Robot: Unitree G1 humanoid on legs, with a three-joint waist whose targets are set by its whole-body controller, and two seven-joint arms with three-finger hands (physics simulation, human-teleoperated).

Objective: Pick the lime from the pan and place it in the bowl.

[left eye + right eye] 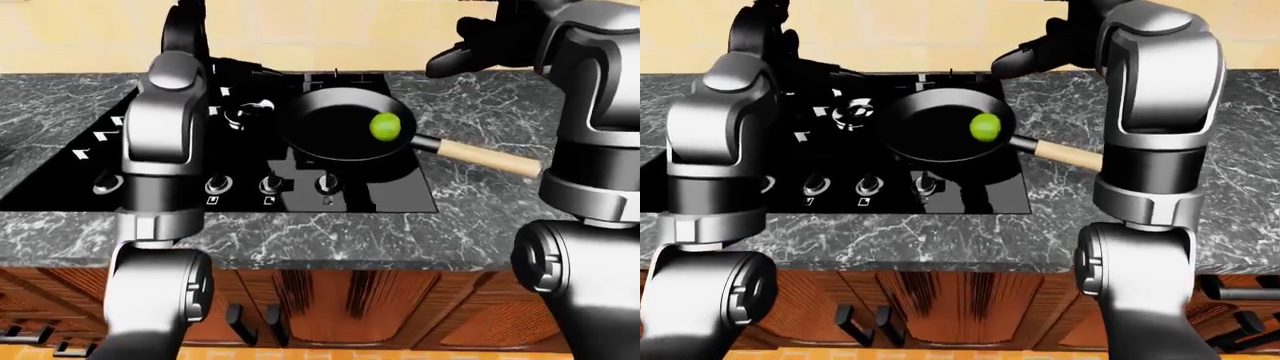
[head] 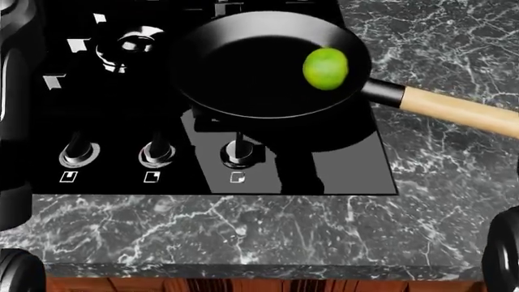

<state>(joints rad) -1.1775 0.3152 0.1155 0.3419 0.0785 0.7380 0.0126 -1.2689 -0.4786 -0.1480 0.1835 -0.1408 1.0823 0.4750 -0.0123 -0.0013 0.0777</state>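
Observation:
A green lime [image 2: 326,69] lies at the right side of a black pan [image 2: 243,67] on the black stove. The pan's wooden handle [image 2: 454,109] points right over the marble counter. In the right-eye view my right hand [image 1: 1032,51] hangs raised above and behind the pan, dark fingers stretched out with nothing in them. My left hand [image 1: 187,28] is raised at the top of the left-eye view, dark and cut by the edge. No bowl shows in any view.
Four stove knobs [image 2: 156,153] line the cooktop's lower edge, with a burner [image 2: 126,45] left of the pan. Dark marble counter [image 2: 243,225] surrounds the stove. Wooden cabinets [image 1: 350,300] sit below, a yellow wall [image 1: 330,30] behind.

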